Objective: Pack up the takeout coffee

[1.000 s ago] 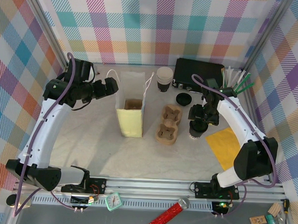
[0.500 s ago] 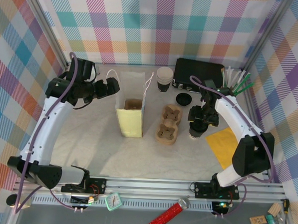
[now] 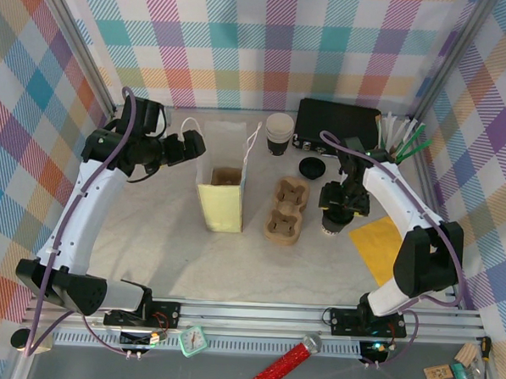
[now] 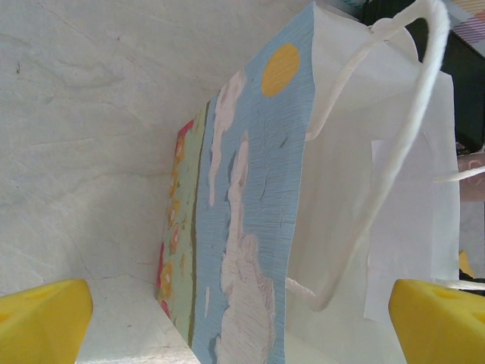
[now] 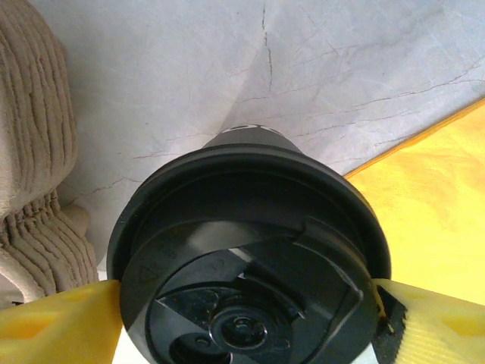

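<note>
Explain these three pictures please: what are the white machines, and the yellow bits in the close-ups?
The white machines are two robot arms bolted to a table, seen from an overhead camera. The close-ups come from a camera on each wrist; the yellow bits are gripper fingers. The left gripper stands open beside a paper bag. The right gripper has its fingers against both sides of the takeout coffee, a dark cup with a black lid. Also on the table: a cardboard cup carrier, a lidless cup, a loose lid and a yellow sheet.

light: bright, even | shadows: soft | wrist close-ups: slightly blurred
</note>
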